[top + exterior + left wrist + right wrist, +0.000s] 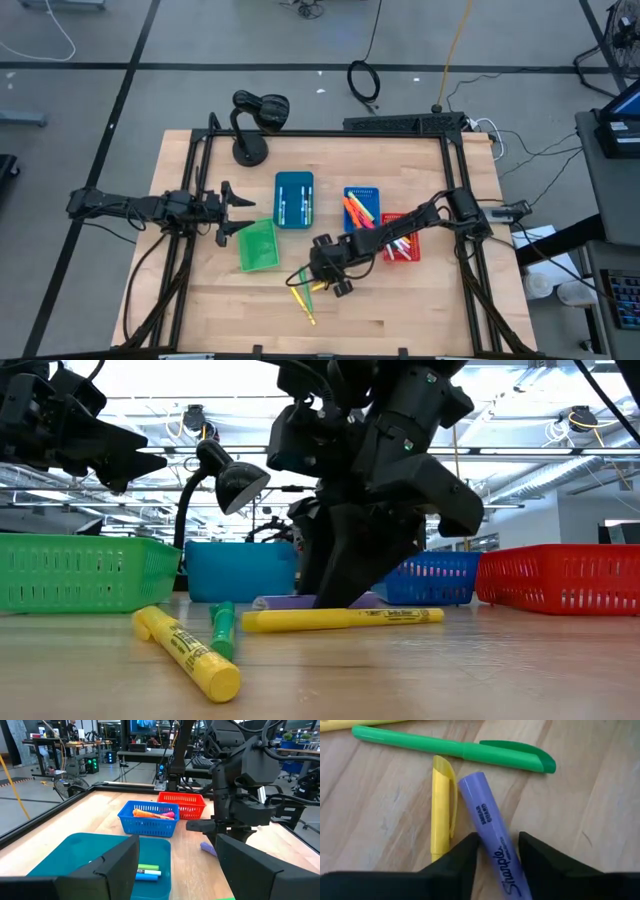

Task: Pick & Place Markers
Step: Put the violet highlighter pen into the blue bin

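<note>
Left gripper hovers with jaws spread wide and empty at 9 o'clock of the teal bin, above the green bin. At table centre, the right gripper is down at the tabletop; its fingers straddle a purple marker lying flat, closely flanking it, full grip not confirmed. A yellow marker touches its side; a green marker lies just beyond. More markers sit in the blue bin and red bin at 3 o'clock.
</note>
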{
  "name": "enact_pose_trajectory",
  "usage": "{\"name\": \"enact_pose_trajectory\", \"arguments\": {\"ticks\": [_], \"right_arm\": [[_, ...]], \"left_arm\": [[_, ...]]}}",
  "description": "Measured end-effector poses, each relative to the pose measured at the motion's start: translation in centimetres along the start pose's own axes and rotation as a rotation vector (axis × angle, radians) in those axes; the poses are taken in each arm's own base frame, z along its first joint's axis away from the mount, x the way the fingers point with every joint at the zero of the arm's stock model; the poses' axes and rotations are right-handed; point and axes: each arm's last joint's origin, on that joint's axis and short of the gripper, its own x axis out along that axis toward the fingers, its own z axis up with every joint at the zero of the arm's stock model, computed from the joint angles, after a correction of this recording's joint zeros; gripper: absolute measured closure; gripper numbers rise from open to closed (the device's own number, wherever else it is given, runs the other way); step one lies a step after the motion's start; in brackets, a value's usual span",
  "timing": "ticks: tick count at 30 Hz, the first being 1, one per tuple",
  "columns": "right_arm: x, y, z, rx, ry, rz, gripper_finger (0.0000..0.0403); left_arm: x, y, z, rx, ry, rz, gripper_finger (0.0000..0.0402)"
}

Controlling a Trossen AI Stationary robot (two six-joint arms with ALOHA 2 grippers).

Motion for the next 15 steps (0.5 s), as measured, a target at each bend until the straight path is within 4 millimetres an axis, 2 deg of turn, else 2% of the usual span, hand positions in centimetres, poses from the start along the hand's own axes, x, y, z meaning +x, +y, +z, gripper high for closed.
{"name": "enact_pose_trajectory", "arguments": {"ticks": [8, 15], "right_arm": [[0.21, 0.01, -0.15, 0.003, -0.008, -0.008, 0.0349], [0.21, -0.05, -0.06, 0.004, -0.018, -0.015, 0.0341]], "left_arm": [[0.0, 0.0, -0.01, 0.0, 0.0, 0.0, 0.0135], [0.0, 0.0, -0.01, 0.0, 0.0, 0.0, 0.0135]]}}
